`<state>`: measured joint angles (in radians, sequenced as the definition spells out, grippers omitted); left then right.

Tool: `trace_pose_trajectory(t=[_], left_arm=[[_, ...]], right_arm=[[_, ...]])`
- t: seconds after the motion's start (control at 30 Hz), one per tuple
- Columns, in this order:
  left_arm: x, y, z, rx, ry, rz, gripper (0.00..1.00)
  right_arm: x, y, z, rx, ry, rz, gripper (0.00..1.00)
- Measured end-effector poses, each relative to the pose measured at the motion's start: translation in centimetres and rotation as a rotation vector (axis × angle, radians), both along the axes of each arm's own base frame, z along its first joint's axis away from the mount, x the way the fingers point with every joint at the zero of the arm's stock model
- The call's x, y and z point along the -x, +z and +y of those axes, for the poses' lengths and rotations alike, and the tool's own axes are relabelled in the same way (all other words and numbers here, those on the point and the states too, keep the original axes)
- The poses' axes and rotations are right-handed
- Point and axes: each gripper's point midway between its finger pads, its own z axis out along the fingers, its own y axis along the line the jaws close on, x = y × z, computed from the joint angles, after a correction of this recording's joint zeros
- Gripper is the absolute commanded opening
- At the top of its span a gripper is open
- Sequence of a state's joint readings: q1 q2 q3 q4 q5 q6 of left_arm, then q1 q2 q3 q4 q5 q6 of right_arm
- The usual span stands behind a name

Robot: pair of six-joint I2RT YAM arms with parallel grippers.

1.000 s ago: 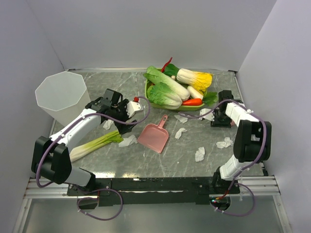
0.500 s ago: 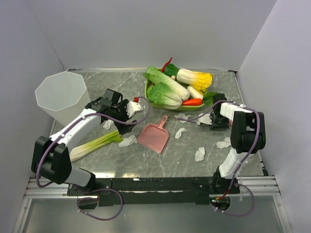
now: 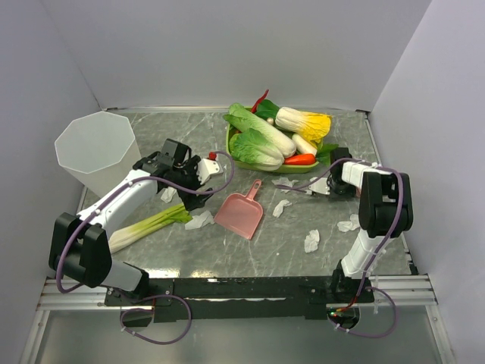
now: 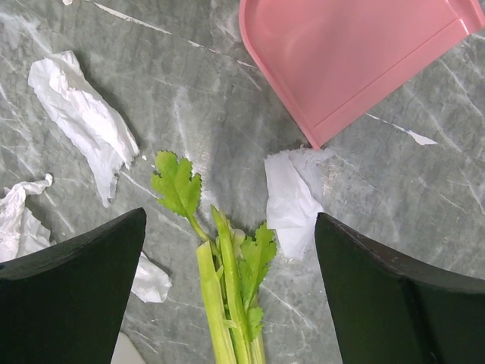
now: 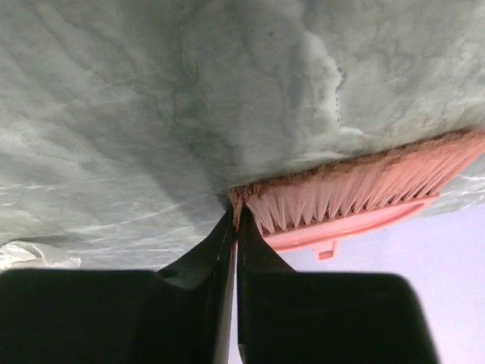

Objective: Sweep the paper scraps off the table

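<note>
risk: right pincer may have closed on bristles only

right gripper (image 5: 236, 214) has its jaws pressed flat together at the end of the pink brush (image 5: 345, 201). just the bristles at its end are pinched between the tips, so a lift could leave the brush on the table (image 3: 265, 258). left gripper (image 4: 229, 227) hangs wide open over the leek (image 4: 227, 303), beside the dustpan (image 4: 356, 61). paper scraps (image 3: 311, 241) lie scattered around the pan and near the right arm. a brushless sweep could shove them under the vegetable basket (image 3: 229, 144).
</note>
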<state>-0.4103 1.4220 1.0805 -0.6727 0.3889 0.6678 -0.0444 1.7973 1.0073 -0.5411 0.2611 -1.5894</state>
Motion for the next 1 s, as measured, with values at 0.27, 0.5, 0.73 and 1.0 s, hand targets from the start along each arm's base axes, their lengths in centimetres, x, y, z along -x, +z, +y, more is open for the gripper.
trace_pose_trajectory(t=[0.27,0.5,0.73,1.0], left_arm=[[-0.2,1.1,-0.3,0.018,-0.009,-0.025,0.96],[0.5,1.7,-0.6,0.044,-0.034,-0.044,0.96],[1.7,0.9,-0.7,0.035,-0.073,-0.016,0.93],[4.5,2.9,-2.9,0.146,-0.264,-0.096,0.93]], right_arm=[[2.0,4.4,6.9,-0.188,0.054,-0.054,0.00],[7.0,8.9,16.9,-0.440,0.173,0.010,0.00],[11.0,8.2,20.1,-0.525,0.102,0.152,0.00],[11.0,13.0,25.5,-0.648,0.127,0.151,0.00]])
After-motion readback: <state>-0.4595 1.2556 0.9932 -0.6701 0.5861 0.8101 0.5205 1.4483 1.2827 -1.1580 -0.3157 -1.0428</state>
